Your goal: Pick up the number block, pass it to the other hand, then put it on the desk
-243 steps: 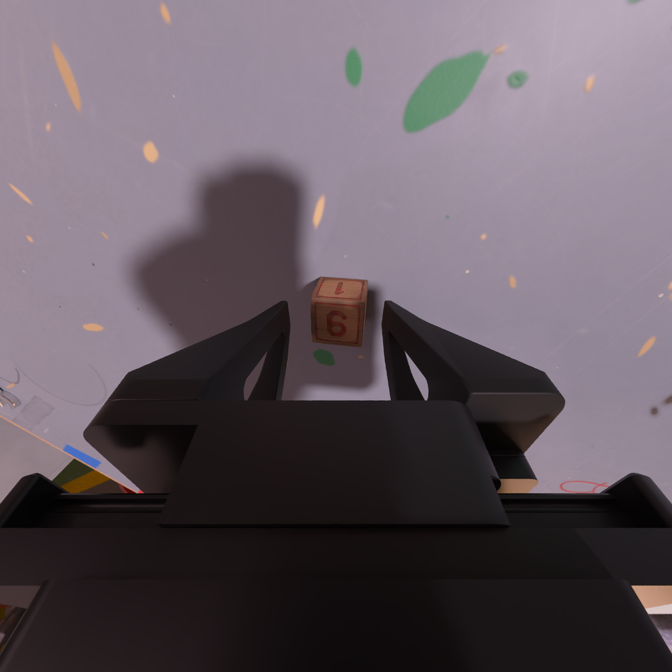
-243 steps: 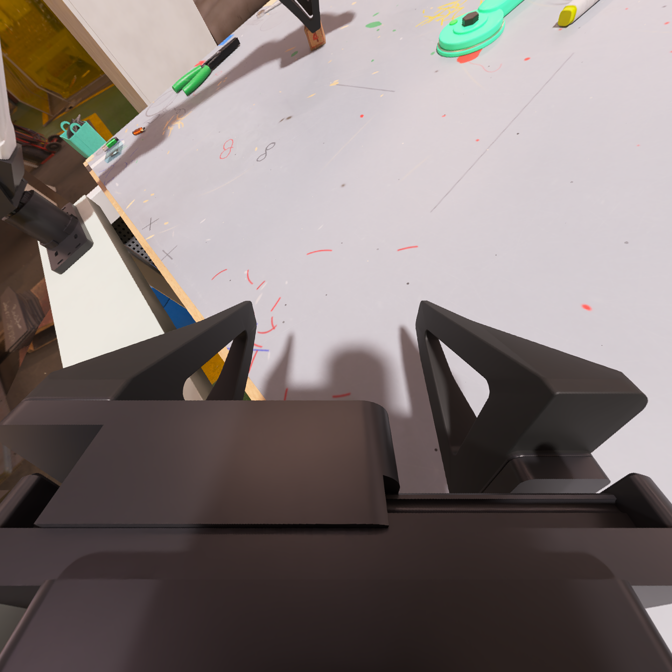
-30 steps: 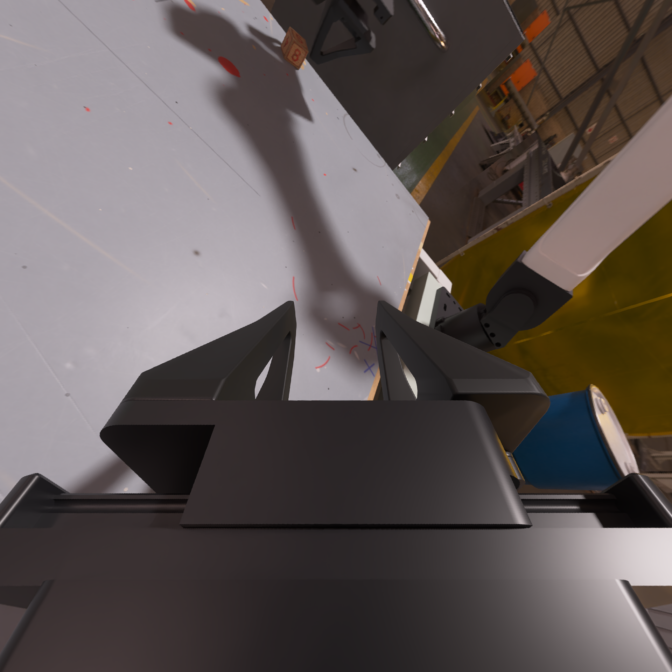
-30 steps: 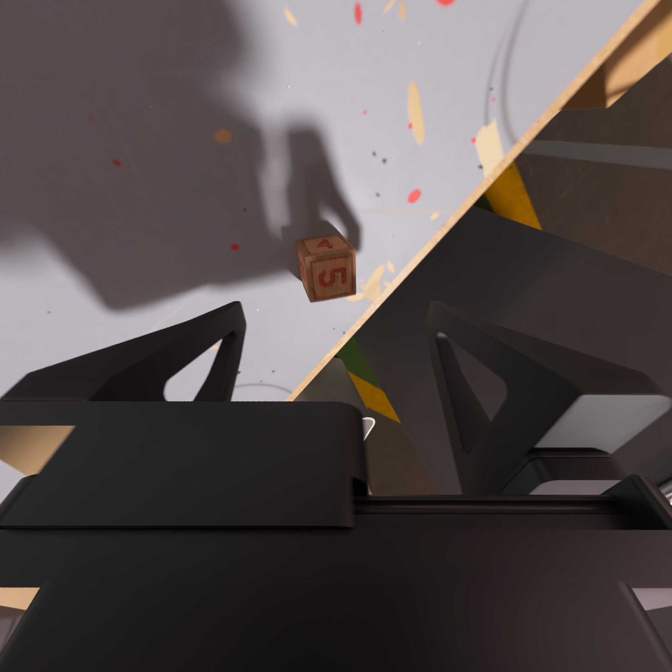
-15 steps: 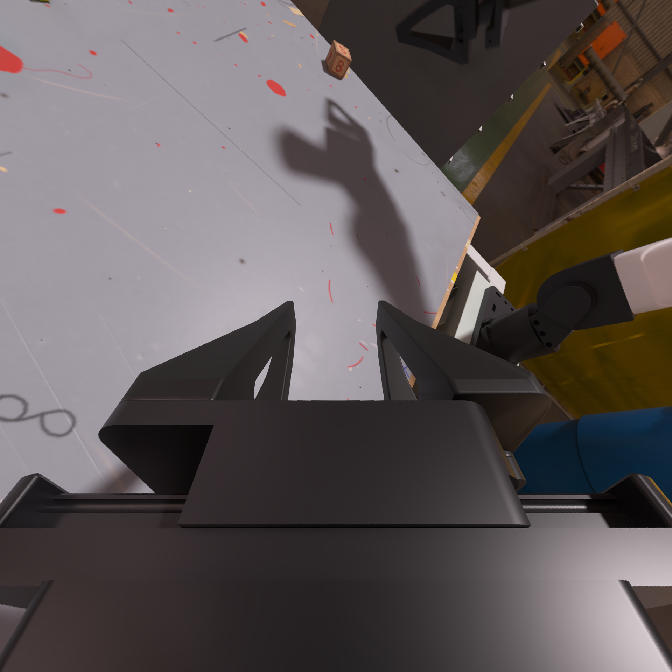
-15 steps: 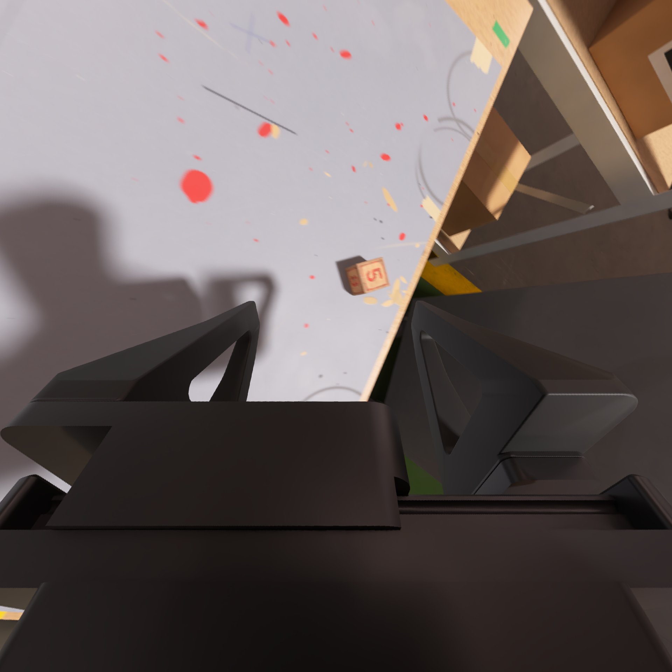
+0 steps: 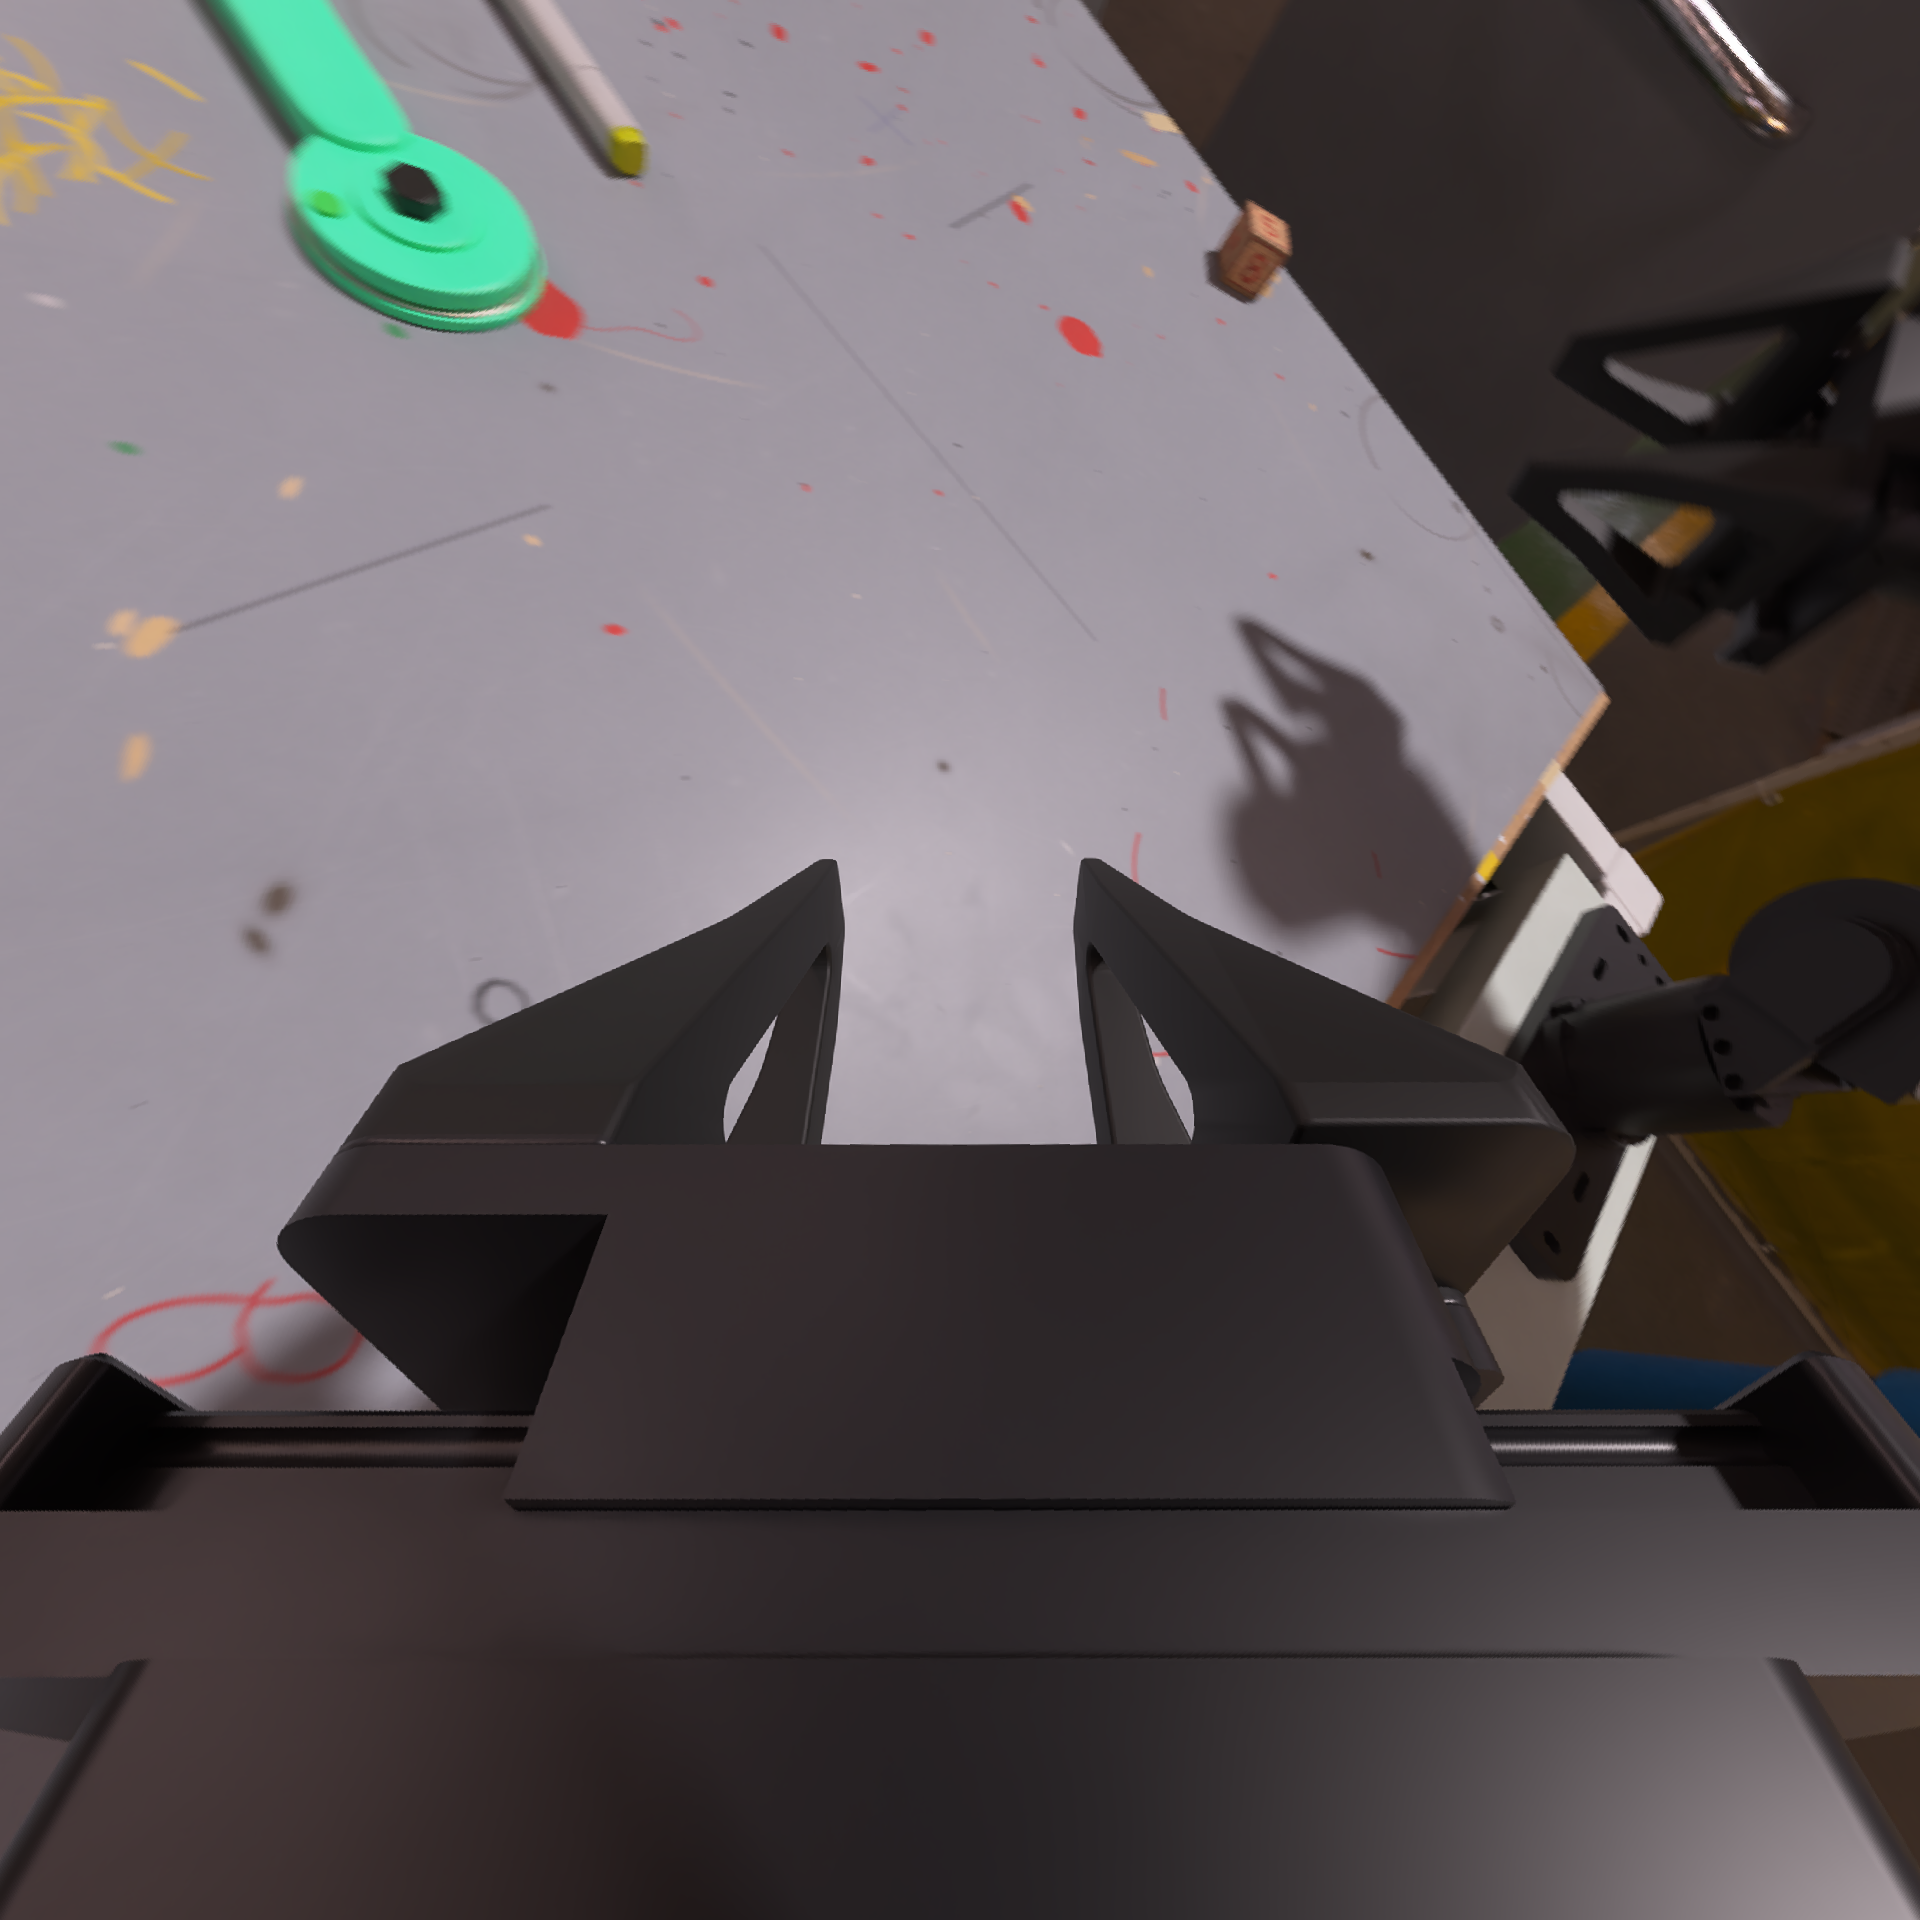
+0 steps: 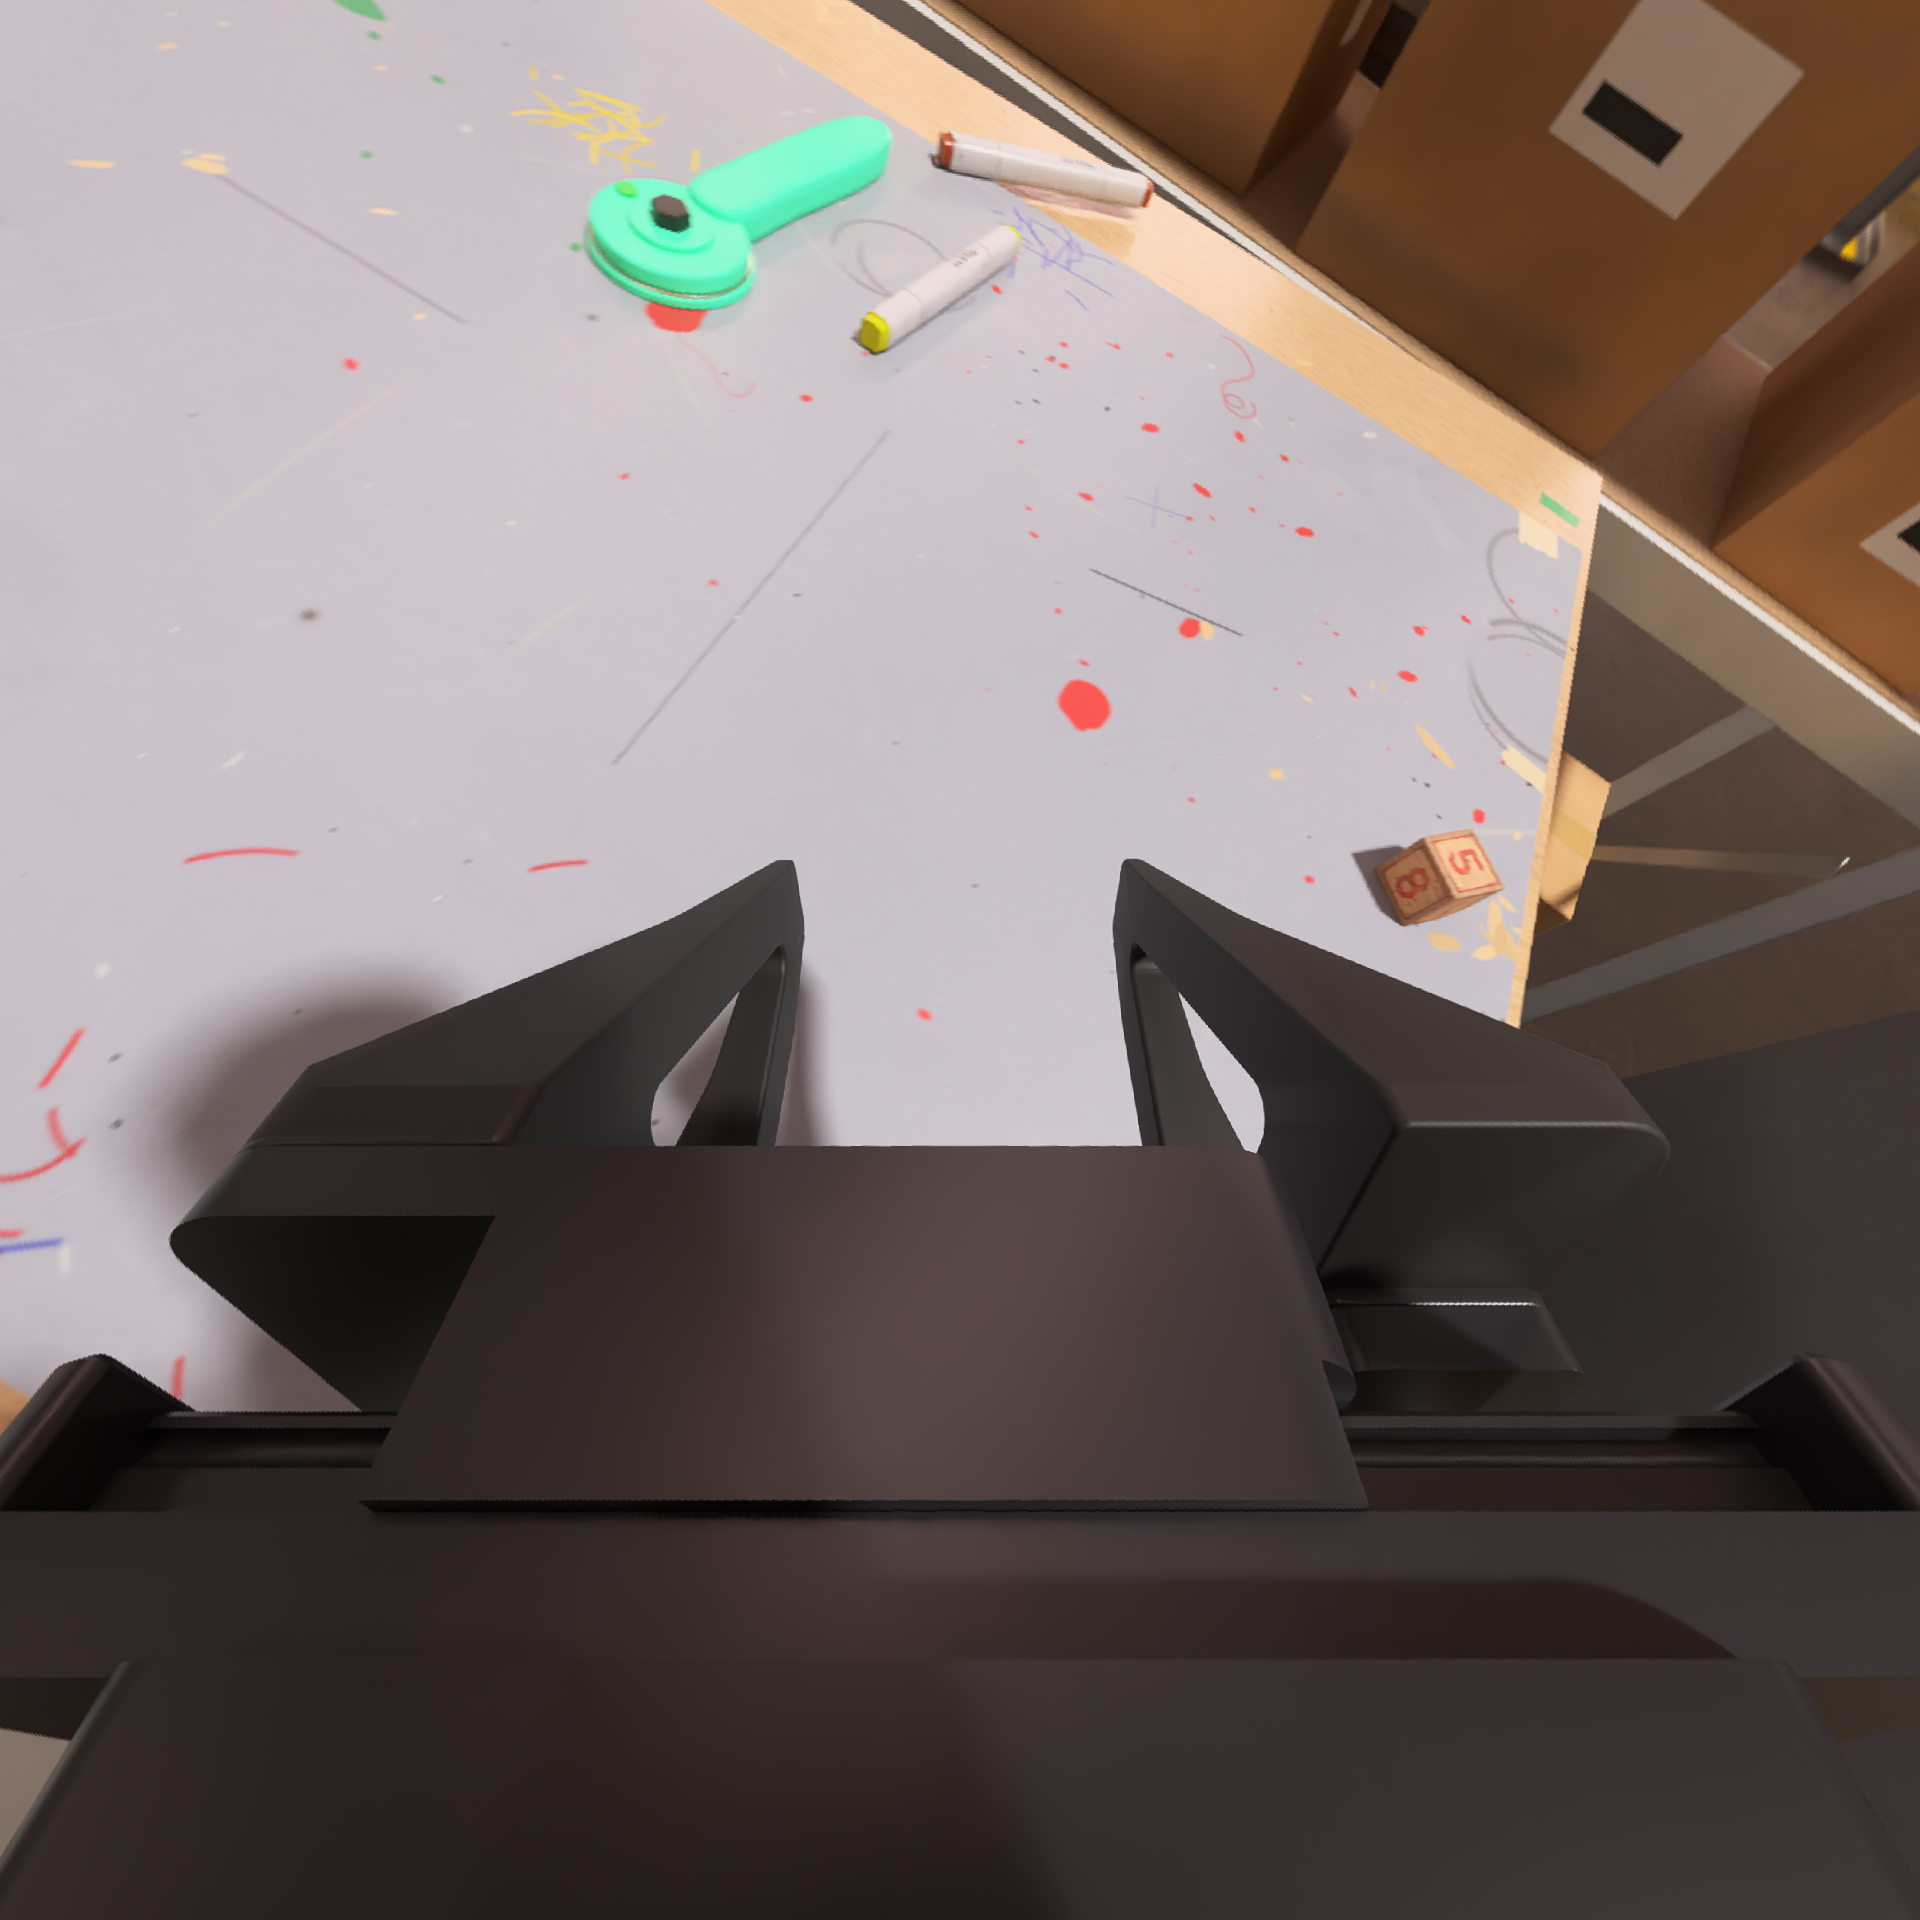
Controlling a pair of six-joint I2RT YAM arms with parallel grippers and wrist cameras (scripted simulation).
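Small wooden number block with red-printed faces [image 8: 1439,875] is lying free on the grey, paint-flecked desk [image 8: 727,582], close to the worktop's right edge near a corner, touching neither gripper. In the left wrist view the same block [image 7: 1252,252] is showing far off by that edge.

Right gripper [image 8: 958,883] is hanging above the desk with its two black fingers spread wide and nothing between them; the block is sitting off to the right of its fingertips, apart from them. Left gripper [image 7: 956,883] is holding a narrower gap, also empty, over bare desk towards the near edge.

Other items are lying towards the far edge: a mint-green rotary cutter with a round head and black hub [image 8: 717,218], a white marker with a yellow cap [image 8: 940,289], and a white marker with brown ends [image 8: 1044,171]. Brown cardboard boxes [image 8: 1558,187] are standing beyond the worktop.

Progress, judged from the present layout: the block is resting on the desk and both grippers are empty, which fits the placing step being finished. Whether the hand-over took place cannot be told from this layout alone. If it did, nothing is left but parking the arms.
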